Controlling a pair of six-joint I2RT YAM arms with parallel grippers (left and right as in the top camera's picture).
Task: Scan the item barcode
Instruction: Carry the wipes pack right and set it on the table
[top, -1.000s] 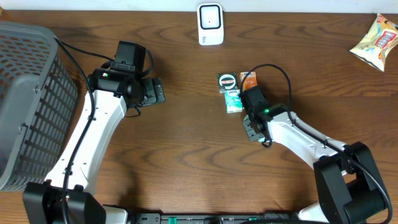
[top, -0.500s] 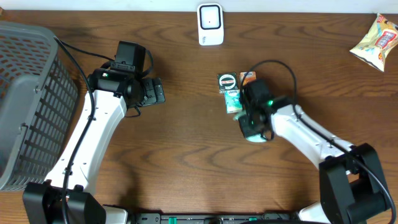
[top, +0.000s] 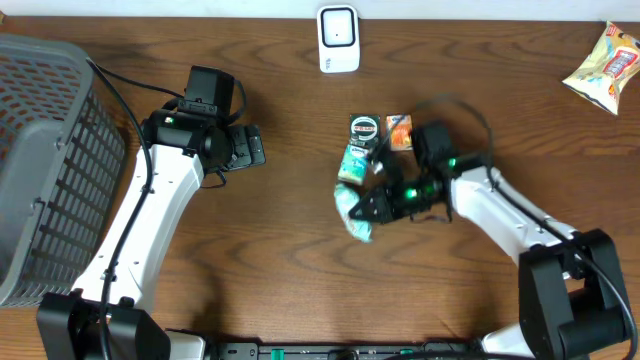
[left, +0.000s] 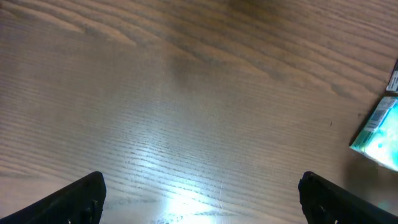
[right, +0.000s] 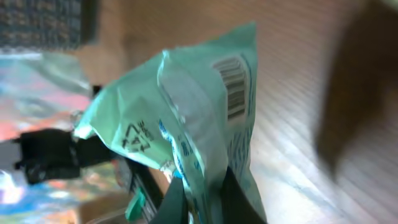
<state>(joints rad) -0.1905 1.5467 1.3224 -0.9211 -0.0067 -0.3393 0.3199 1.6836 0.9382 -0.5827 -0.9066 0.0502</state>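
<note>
Two opposite states: right claw (right: 198, 198) clamps the mint-green packet (right: 186, 112) (barcode (right: 231, 93) showing); left claw (left: 200, 198) gapes wide above the counter (left: 186, 93).

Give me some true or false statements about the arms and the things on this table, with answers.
1. The right gripper is shut on a mint-green packet. True.
2. The left gripper holds the white scanner. False: it is open and empty; the scanner stands at the table's far edge.
3. A barcode shows on the packet in the right wrist view. True.
4. The grey basket is by the right arm. False: it is on the left arm's side.
5. The snack bag lies in the basket. False: it lies at the table's far right corner.
</note>
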